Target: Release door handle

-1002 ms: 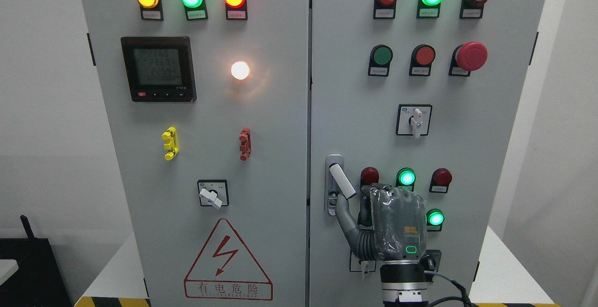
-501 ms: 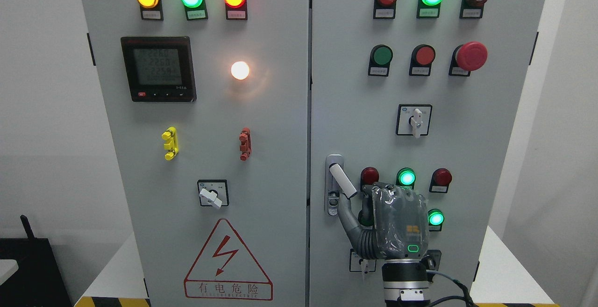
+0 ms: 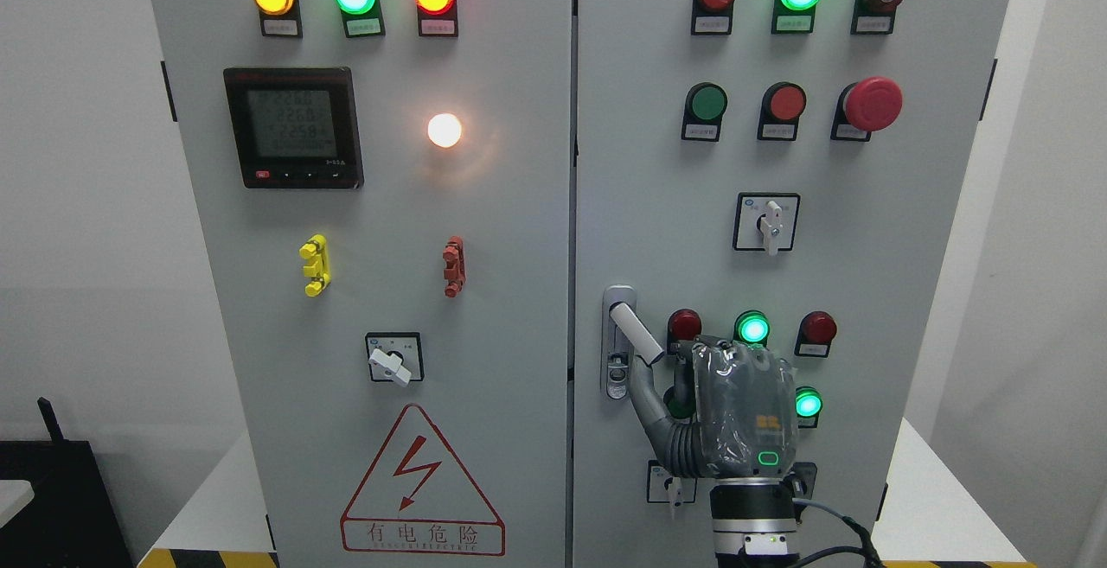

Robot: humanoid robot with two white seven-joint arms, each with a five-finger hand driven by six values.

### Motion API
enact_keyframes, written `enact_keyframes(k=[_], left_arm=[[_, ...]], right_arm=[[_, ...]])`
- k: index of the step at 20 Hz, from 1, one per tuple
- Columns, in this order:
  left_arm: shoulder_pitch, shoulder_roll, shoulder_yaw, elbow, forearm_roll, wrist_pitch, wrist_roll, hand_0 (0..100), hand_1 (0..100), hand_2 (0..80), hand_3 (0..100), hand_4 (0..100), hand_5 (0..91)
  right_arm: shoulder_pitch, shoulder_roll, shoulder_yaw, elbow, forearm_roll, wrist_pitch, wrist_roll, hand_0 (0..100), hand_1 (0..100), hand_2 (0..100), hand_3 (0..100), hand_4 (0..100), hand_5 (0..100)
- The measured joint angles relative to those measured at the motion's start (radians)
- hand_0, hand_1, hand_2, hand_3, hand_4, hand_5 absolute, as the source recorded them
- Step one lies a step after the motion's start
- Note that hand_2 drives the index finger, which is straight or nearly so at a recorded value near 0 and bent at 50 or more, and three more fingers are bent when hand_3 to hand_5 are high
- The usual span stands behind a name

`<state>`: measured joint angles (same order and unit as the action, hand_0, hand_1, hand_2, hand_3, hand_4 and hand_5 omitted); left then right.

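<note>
The robot's right hand (image 3: 735, 412), a grey moulded shell under a crinkly clear plastic wrap with a small green light near the wrist, is raised in front of the lower part of the right-hand grey steel cabinet door (image 3: 917, 231). Its long ribbed grey thumb (image 3: 647, 395) reaches up and left so that its tip meets the lower end of the white lever door handle (image 3: 634, 333), a smooth rounded bar swung out at a slant from its polished metal latch plate (image 3: 616, 378) near the door's left edge. The other fingers are curled down in front of the palm and seem to hold nothing; from here I cannot tell whether the thumb is pressing the lever or merely touching it, but no full grasp around the handle is visible.

I judge the release to be still under way: the hand stays closed and only the thumb is in contact. What comes next calls for pushing the lever further out to the right with the thumb, without knocking the domed red indicator lamp (image 3: 684, 325) or the lit green indicator lamp (image 3: 752, 327) just beside the knuckles

The left arm does not show
</note>
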<state>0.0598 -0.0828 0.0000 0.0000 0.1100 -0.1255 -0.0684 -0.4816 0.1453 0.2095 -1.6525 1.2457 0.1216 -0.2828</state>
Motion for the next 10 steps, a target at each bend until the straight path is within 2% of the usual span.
enact_keyframes(k=[10], left_arm=[[0.0, 0.0, 0.0, 0.0, 0.0, 0.0, 0.0, 12, 39, 0.0, 0, 0, 0.0]], right_arm=[[0.0, -0.002, -0.011, -0.001, 0.0, -0.002, 0.004, 56, 44, 100, 100, 100, 98]])
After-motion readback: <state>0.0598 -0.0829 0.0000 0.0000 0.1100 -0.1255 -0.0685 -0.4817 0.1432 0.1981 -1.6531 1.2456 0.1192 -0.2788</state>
